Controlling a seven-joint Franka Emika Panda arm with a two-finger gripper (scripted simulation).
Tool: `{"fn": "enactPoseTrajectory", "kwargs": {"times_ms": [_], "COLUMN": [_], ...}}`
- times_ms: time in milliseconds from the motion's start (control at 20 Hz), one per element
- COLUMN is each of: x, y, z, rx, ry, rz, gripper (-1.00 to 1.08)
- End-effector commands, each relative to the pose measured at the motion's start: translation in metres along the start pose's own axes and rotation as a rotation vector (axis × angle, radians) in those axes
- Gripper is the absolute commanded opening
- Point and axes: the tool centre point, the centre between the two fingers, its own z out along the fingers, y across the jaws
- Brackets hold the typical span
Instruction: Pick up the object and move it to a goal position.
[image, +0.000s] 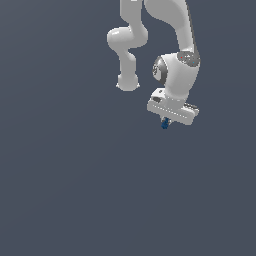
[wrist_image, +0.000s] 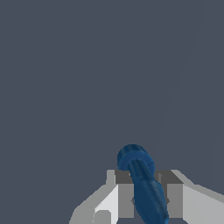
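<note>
The object (image: 164, 123) is a tiny dark blue blob that pokes out just below the white hand in the exterior view. In the wrist view the object (wrist_image: 142, 181) appears as a dark blue rod with a rounded, ringed head, clamped between the two grey fingers (wrist_image: 126, 199). My gripper (image: 165, 121) is shut on it and hangs in the air on the exterior view's right of centre. The gripper (wrist_image: 146, 197) holds the object's shaft, and the head sticks out past the fingertips.
The white arm (image: 175, 45) comes down from the top of the exterior view, with its elbow link (image: 127, 55) to the exterior view's left of the hand. Everything else is a plain dark grey ground (image: 75, 190).
</note>
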Motion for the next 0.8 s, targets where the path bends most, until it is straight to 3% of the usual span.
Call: {"fn": "enactPoseTrajectory", "kwargs": {"times_ms": [0, 350, 750], "x": [-0.017, -0.041, -0.039], "y": [-0.008, -0.021, -0.021], "z": [-0.007, -0.018, -0.017], "rx": [0.000, 0.000, 0.000], "ry": [0.000, 0.000, 0.000], "rz": [0.001, 0.002, 0.002], "gripper": [-1.00, -1.00, -1.00]}}
